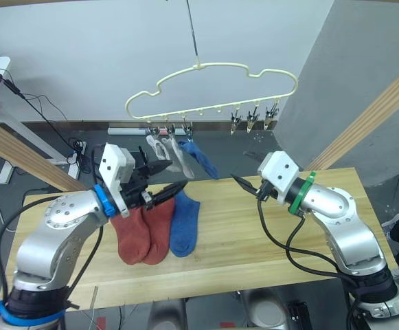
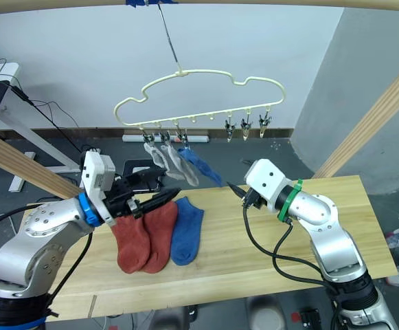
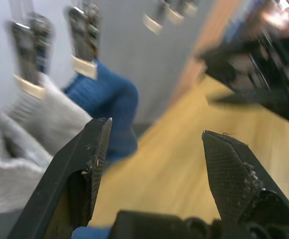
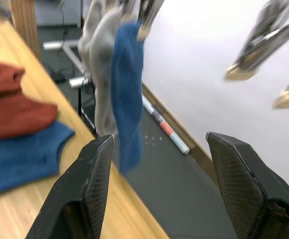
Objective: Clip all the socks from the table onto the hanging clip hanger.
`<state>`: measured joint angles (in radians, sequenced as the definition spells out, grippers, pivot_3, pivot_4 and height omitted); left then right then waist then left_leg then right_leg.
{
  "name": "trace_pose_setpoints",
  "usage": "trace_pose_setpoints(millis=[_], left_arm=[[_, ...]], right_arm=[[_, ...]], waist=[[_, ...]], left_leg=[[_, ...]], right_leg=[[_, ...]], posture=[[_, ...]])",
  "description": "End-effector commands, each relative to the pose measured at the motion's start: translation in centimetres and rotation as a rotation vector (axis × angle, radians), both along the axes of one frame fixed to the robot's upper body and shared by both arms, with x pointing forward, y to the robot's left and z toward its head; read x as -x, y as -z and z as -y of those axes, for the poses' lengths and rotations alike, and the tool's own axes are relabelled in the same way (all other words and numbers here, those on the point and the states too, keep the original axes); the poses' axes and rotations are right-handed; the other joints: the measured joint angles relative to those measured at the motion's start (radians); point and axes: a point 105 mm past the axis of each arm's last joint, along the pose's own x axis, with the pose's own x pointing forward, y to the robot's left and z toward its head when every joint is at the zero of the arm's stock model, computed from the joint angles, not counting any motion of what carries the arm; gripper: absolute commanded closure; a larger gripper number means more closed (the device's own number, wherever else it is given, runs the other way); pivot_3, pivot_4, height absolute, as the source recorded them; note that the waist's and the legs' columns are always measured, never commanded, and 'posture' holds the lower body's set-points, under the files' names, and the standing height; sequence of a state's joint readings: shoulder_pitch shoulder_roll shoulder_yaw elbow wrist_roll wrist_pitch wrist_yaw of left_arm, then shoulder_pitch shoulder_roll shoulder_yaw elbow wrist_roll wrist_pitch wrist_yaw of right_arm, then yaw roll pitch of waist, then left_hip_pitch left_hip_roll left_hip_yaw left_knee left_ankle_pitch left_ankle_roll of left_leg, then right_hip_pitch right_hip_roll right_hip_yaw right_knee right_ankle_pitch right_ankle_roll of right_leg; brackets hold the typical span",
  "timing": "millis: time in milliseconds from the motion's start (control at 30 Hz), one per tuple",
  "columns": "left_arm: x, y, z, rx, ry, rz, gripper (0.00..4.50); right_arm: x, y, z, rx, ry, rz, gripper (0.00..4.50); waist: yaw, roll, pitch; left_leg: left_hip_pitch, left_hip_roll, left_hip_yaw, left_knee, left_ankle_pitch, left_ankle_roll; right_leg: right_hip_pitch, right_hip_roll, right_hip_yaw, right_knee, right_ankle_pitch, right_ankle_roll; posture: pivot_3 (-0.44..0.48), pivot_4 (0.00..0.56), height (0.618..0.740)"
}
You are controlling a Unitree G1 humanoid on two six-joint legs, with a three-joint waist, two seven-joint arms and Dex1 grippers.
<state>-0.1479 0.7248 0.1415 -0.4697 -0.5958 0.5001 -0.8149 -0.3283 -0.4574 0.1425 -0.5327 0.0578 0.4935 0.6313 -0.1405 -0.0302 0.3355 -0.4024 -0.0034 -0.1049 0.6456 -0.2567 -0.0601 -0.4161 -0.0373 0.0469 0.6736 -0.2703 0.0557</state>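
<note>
A: Step status?
B: Three socks hang on the clip hanger (image 1: 213, 86); three lie on the desk (image 1: 268, 240). Left claw (image 1: 166, 180) and right claw (image 1: 244, 184) are released, empty.
A: Next?
B: Probably grasp the blue sock (image 1: 183, 223); long axis runs 12 to 6 o'clock, cuff toward 12.

Light wood table (image 1: 268, 234), two rust-red socks (image 1: 143, 232) beside one blue sock (image 1: 183, 225)

Long metal hook (image 1: 193, 31) of the cream-yellow wire clip hanger (image 1: 213, 86) cut off by top edge. Hung light grey fabric socks (image 3: 20, 129) blurred, cropped at frame edge. Small metal clips (image 4: 263, 42) motion-blurred.
</note>
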Motion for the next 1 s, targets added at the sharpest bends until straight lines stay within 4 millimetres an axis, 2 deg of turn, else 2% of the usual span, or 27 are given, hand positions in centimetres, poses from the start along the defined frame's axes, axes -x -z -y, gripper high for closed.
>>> trace_pose_setpoints(millis=[33,167,333,433,533,733,1000], left_arm=[[1.3,-1.0,0.2,-0.016,0.072,0.028,1.28],[1.0,-1.6,0.7,-0.012,0.091,0.046,1.28],[0.6,-2.3,1.4,0.004,0.108,0.071,1.28],[0.2,-2.6,1.6,0.011,0.099,0.090,1.28],[0.1,-2.8,1.8,0.014,0.103,0.098,1.28],[-0.1,-4.5,2.3,0.073,0.122,0.096,1.28],[-0.5,-4.5,2.3,0.065,0.126,0.098,1.28]], right_arm=[[1.3,-1.9,0.1,-0.041,-0.018,0.017,1.42],[0.9,-3.0,-0.2,-0.107,0.019,0.017,1.42],[0.0,-3.2,-0.8,-0.180,0.063,-0.016,1.42],[-0.6,-3.6,-1.1,-0.245,0.097,-0.047,1.99],[-1.0,-3.7,-1.2,-0.265,0.123,-0.061,3.06],[-1.8,-4.3,-2.0,-0.300,0.167,-0.061,3.06],[-3.0,-5.0,-2.4,-0.324,0.222,-0.032,3.06]], waist=[[0.000,0.000,0.000],[0.000,0.000,0.000],[-0.001,0.000,-0.001],[-0.002,0.000,-0.001],[-0.002,0.000,-0.001],[-0.002,0.000,-0.001],[-0.004,0.000,-0.002]], left_leg=[[-0.001,0.000,0.000,0.000,0.000,0.000],[-0.002,0.001,0.000,0.001,0.000,0.000],[-0.003,-0.001,0.000,0.001,0.001,-0.001],[-0.004,0.000,0.000,0.001,0.001,-0.001],[-0.005,0.000,0.000,0.001,0.002,-0.002],[-0.005,0.000,-0.001,0.002,0.002,-0.003],[-0.005,-0.001,-0.001,0.002,0.003,-0.003]], right_leg=[[-0.001,0.000,0.000,0.000,0.000,0.000],[-0.002,-0.001,0.000,0.000,0.000,0.000],[-0.004,0.000,0.000,0.003,0.000,0.000],[-0.005,0.000,0.000,0.003,0.000,0.000],[-0.005,-0.001,0.000,0.004,0.000,0.000],[-0.006,-0.001,-0.001,0.005,0.000,-0.001],[-0.006,0.000,-0.001,0.006,0.000,-0.001]], posture=[[-0.255,0.289,0.733],[-0.259,0.281,0.733],[-0.259,0.277,0.733],[-0.260,0.274,0.733],[-0.261,0.275,0.733],[-0.261,0.272,0.733],[-0.257,0.266,0.733]])
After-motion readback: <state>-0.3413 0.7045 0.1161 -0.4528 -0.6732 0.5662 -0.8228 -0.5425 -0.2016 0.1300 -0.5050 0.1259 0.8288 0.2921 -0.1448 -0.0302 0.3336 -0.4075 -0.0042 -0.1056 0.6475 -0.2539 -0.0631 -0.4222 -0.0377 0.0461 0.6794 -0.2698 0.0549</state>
